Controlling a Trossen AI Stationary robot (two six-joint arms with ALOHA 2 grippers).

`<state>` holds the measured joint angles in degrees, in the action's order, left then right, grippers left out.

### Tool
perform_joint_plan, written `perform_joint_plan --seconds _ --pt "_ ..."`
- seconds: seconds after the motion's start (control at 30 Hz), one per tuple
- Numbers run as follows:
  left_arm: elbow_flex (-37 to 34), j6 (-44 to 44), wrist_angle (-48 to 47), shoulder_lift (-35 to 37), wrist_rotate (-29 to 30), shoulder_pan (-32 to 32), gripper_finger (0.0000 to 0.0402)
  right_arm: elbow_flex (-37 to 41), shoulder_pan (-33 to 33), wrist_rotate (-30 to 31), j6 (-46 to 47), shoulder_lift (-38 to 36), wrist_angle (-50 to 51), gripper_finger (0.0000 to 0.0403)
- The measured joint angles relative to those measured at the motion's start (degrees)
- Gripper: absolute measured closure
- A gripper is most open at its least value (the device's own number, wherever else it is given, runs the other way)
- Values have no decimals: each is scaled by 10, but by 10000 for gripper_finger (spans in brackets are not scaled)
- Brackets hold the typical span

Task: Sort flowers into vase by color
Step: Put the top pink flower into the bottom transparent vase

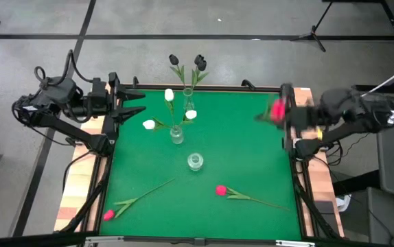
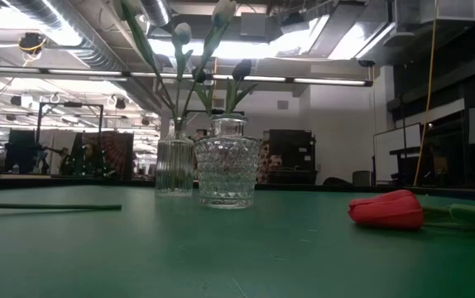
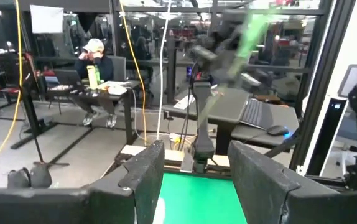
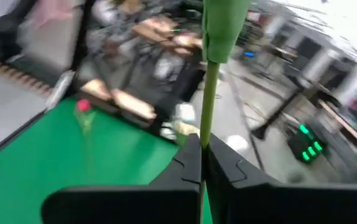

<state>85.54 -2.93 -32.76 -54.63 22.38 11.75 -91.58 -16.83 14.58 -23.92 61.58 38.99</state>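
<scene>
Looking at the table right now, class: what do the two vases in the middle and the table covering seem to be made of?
Front vase: clear cut glass, apparently; glossy diamond facets catch the light. Ribbed vase behind it: clear glass too, with vertical flutes showing the white tulips' stems inside. Table covering: a matte green mat, possibly rubber or felt; it shows no glare.

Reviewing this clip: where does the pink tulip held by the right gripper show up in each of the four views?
High view: the held pink tulip is at the mat's right edge, in the right gripper.
Low view: not in it.
Left wrist view: a blurred green stem across the table, upper middle.
Right wrist view: its stem rises from the shut fingers.
Shared landmark: the green mat.
</scene>
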Motion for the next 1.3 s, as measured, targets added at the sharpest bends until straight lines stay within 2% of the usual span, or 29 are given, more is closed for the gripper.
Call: perform_joint_plan --seconds 0.13,0.3,0.43,0.57,0.63,0.83,0.97,1.1,1.3 --pt "0 0 0 3 1 0 224 143 56 -33 20 -102 -125 402" --pt "0 -1 -1 5 19 0 224 340 80 -57 22 -173 -378 402" --pt "0 -1 -11 5 26 0 224 467 83 -43 61 -161 -547 402" --pt "0 -10 -28 5 45 0 224 562 82 -21 116 -95 -756 402" --pt "0 -17 -31 5 48 0 224 582 82 -21 134 -46 -845 402" --pt "0 -24 -45 5 62 0 224 586 82 -26 221 113 -966 402" --pt "0 -28 -56 5 69 0 224 586 82 -52 257 188 -1073 402" --pt "0 -30 -65 5 71 0 224 585 82 -75 293 237 -1126 402" --pt "0 -30 -74 5 74 0 224 547 82 -104 311 293 -1124 402"
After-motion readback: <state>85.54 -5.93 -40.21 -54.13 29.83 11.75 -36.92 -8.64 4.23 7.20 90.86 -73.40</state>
